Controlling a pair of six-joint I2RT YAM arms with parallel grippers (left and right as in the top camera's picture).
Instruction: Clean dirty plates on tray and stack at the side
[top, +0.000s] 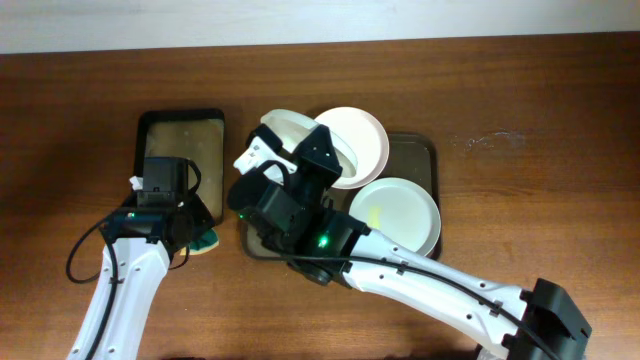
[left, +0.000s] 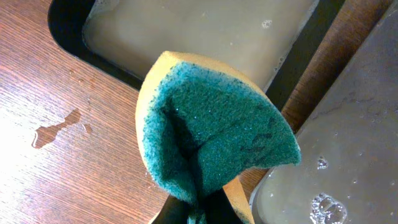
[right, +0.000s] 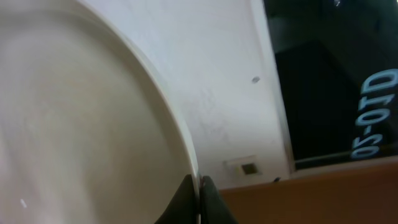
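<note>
My right gripper (top: 268, 148) is shut on the rim of a white plate (top: 285, 124) and holds it tilted up over the left end of the brown tray (top: 431, 160). In the right wrist view the plate (right: 81, 124) fills the left side, its edge pinched between my fingertips (right: 199, 194). Two more white plates lie on the tray, one at the back (top: 355, 142) and one at the right front (top: 398, 213) with a faint yellowish smear. My left gripper (top: 195, 232) (left: 199, 214) is shut on a folded green and yellow sponge (left: 211, 124) (top: 207, 241), over the table left of the tray (left: 360, 124).
A smaller black tray (top: 185, 140) (left: 186, 31) with a wet beige bottom stands behind the left arm. A small puddle (left: 59, 127) lies on the wood beside it. Bubbles sit on the brown tray's wet floor. The right arm crosses the table's front right.
</note>
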